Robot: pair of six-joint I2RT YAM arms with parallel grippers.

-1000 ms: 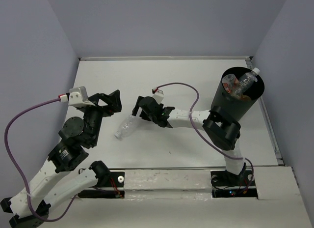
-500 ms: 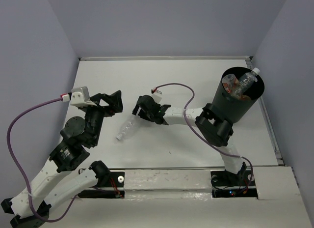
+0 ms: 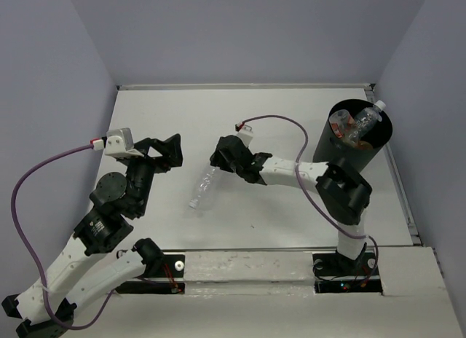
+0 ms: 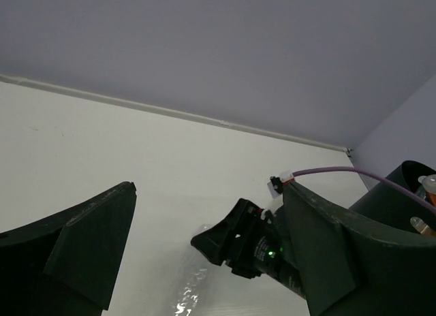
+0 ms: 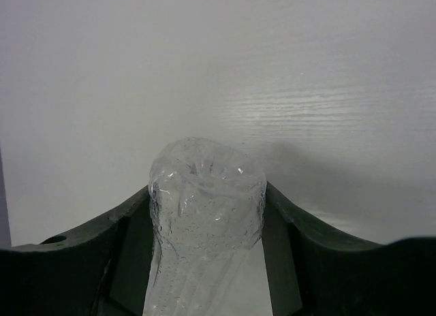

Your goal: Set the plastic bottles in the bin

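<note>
My right gripper (image 3: 219, 162) is shut on a clear, label-less plastic bottle (image 3: 205, 187) that slants down to the lower left over the table's middle. In the right wrist view the bottle (image 5: 206, 214) is pinched between both fingers (image 5: 293, 227). It also shows in the left wrist view (image 4: 182, 292). The black bin (image 3: 342, 152) stands at the far right with several bottles (image 3: 366, 117) in it, one of them orange (image 3: 341, 123). My left gripper (image 3: 172, 150) is open and empty, left of the held bottle; its fingers (image 4: 88, 251) stand wide apart.
A purple cable (image 3: 280, 123) arcs over the right arm. White walls close the table's far edge (image 3: 240, 85) and both sides. The bin's rim (image 4: 409, 176) shows at the right of the left wrist view.
My right gripper has closed on the clear bottle and moved a little to the right with it, and its elbow has swung right. The left arm has not moved.
</note>
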